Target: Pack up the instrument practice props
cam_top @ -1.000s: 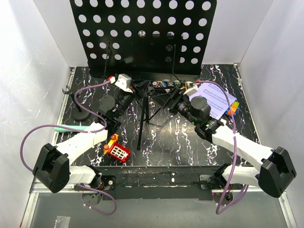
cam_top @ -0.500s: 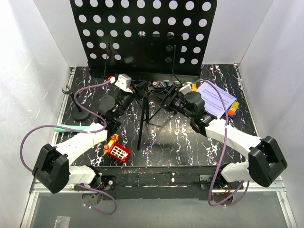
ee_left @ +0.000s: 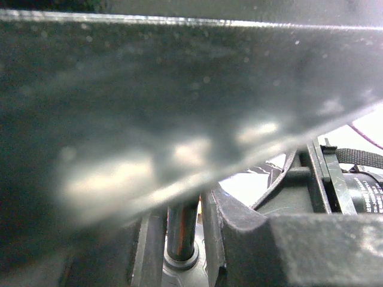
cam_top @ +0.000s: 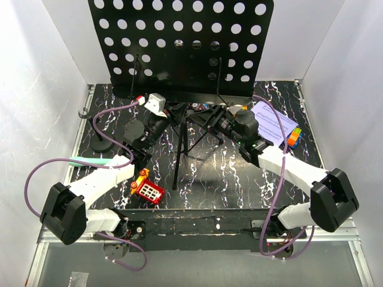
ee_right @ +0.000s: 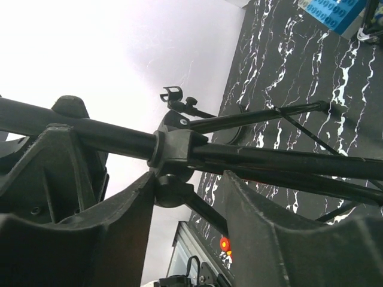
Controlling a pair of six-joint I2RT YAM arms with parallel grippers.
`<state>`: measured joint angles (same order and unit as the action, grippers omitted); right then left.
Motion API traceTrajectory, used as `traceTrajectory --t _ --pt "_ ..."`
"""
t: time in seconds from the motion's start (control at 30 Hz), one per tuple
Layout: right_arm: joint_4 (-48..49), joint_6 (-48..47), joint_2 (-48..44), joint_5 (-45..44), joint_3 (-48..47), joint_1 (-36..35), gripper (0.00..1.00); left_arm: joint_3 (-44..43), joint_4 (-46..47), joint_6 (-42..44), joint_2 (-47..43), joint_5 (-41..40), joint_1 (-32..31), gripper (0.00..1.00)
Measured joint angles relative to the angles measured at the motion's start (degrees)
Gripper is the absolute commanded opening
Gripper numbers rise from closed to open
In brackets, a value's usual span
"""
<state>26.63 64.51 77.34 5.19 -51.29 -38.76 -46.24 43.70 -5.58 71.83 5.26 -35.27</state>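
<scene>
Marbled surface (cam_top: 206, 179): carries all items. Music stand (cam_top: 179, 45): upright at rear-ctr, perforated desk facing cam, tripod legs splayed betw. both arms. Sheet-music pages (cam_top: 278, 122): flat at rear-right, just beyond R arm. R claw (ee_right: 190, 197): spread, fingers straddling tripod hub. L claw (ee_left: 181, 233): fingers close either side of stand tube under the desk; grip cannot be told, view blurred. Mic stand (cam_top: 102, 142): far left, upright. Mint-green mic (cam_top: 90, 161): lying near it.

black music stand (cam_top: 179, 45) upright, white pages (cam_top: 276, 124) lying flat.
</scene>
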Motion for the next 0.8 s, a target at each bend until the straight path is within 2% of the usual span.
traceTrajectory --t 0.07,0.13,0.2,0.27,0.43,0.63,0.8 --pt "0.4 0.2 0.5 1.0 -0.7 0.1 0.46 0.0 0.0 0.0 0.0 0.0 0.0 0.00" --pt "0.7 0.2 1.0 1.9 -1.2 0.1 0.35 0.0 0.0 0.0 0.0 0.0 0.0 0.00" --pt "1.7 0.4 1.6 3.1 -1.6 0.2 0.21 0.0 0.0 0.0 0.0 0.0 0.0 0.00" --pt "2.1 0.0 2.0 4.2 -1.8 0.4 0.02 0.0 0.0 0.0 0.0 -0.2 0.0 0.00" --pt "3.8 -4.2 2.3 5.5 -2.2 1.1 0.01 0.0 -0.2 0.0 -0.1 -0.9 0.1 0.00" --pt "7.8 -19.8 0.5 0.6 -0.1 -1.7 0.01 0.0 -0.2 -0.4 -0.1 -0.7 0.0 0.00" --pt "8.9 -28.9 0.0 -0.7 0.1 -3.1 0.01 0.0 -0.2 -0.6 -0.1 -0.7 0.0 0.00"
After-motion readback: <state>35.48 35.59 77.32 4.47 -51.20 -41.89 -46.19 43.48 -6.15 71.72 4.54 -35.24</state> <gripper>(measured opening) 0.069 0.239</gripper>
